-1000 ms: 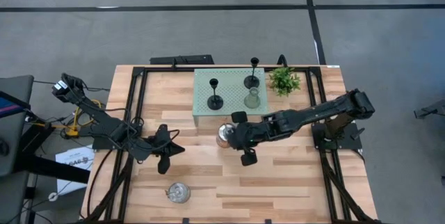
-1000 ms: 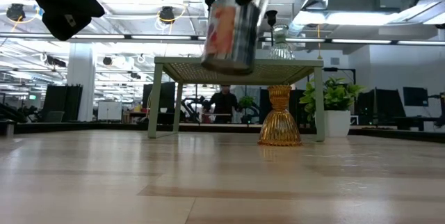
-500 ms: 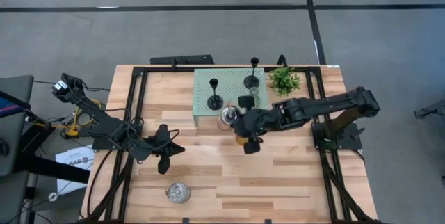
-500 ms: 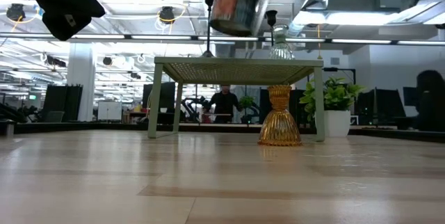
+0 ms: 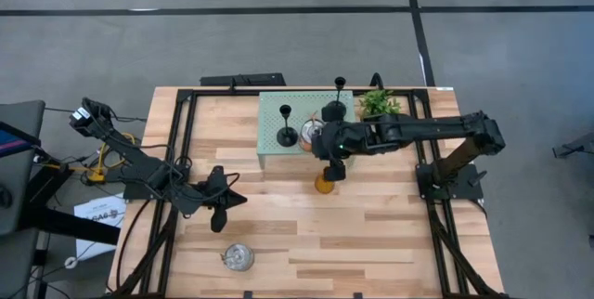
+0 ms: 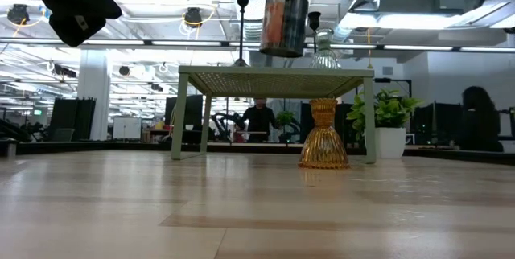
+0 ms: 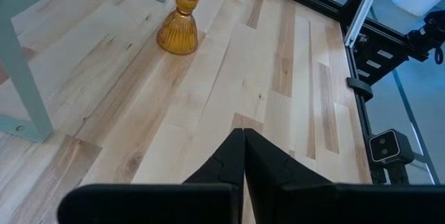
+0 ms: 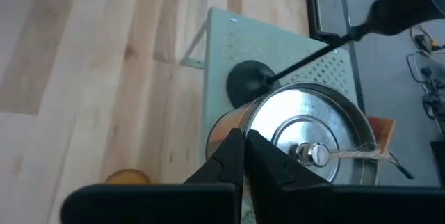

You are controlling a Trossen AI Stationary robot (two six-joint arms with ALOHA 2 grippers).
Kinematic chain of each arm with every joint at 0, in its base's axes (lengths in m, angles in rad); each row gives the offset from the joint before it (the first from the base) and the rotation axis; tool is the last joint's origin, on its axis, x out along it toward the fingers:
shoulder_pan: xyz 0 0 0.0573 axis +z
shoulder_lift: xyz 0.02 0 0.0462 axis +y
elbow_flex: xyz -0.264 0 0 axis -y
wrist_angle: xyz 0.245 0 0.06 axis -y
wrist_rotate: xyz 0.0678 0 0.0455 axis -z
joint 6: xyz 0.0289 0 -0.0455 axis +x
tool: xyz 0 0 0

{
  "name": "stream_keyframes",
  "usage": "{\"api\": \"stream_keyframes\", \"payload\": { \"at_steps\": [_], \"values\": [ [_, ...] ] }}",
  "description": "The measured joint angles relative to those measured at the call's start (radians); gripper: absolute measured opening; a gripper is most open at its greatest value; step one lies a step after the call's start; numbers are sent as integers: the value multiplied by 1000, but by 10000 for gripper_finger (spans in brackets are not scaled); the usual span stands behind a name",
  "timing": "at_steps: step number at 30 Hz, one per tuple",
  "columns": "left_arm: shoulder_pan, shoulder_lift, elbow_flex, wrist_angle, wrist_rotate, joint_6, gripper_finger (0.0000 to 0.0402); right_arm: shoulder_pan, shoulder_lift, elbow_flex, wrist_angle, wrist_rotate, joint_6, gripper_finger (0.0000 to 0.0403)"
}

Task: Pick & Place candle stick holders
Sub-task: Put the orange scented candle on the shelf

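My right gripper (image 5: 320,143) is shut on a round silvery cup (image 6: 284,24) above the pale green perforated stand (image 5: 269,123). A black stemmed holder (image 5: 287,136) stands on the stand just left of the cup. A second black one (image 5: 336,107) and the clear glass one (image 6: 323,48) stand there too. The amber glass holder (image 5: 323,184) stands on the table by the stand's near edge. Another silvery cup (image 5: 238,258) sits near the table's near edge. My left gripper (image 5: 219,202) is shut and empty over the table's left half. My right gripper holds the silvery cup by its rim (image 8: 256,116), on the side nearest the wrist. The fingers (image 8: 233,156) cover the spot, so inside or outside I cannot tell. The cup hangs open end up, nearly upright, its bottom (image 6: 282,50) clear above the stand's top.
A small green potted plant (image 5: 379,106) stands at the stand's right far corner. Black frame rails (image 5: 186,141) run along the table's sides. Bare wood lies in the table's middle and right near part. A person (image 6: 259,118) shows in the room beyond the table.
My right gripper has carried the silvery cup up and toward the far edge, from over the table's middle to above the stand. The cup has gone from tilted to nearly upright. The amber holder, earlier under the arm in the high view, now shows.
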Motion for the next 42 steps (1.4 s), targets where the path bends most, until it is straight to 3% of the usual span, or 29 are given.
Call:
{"api": "stream_keyframes", "payload": {
  "at_steps": [17,36,42],
  "values": [
    [0,0,0,0,0,0,5,-119,1,0,55,-5,-105,0],
    [0,0,0,0,0,0,9,-167,2,-1,108,-117,-119,0],
    [0,0,0,0,0,0,5,-179,79,-1,69,-133,-107,0]
  ]
}}
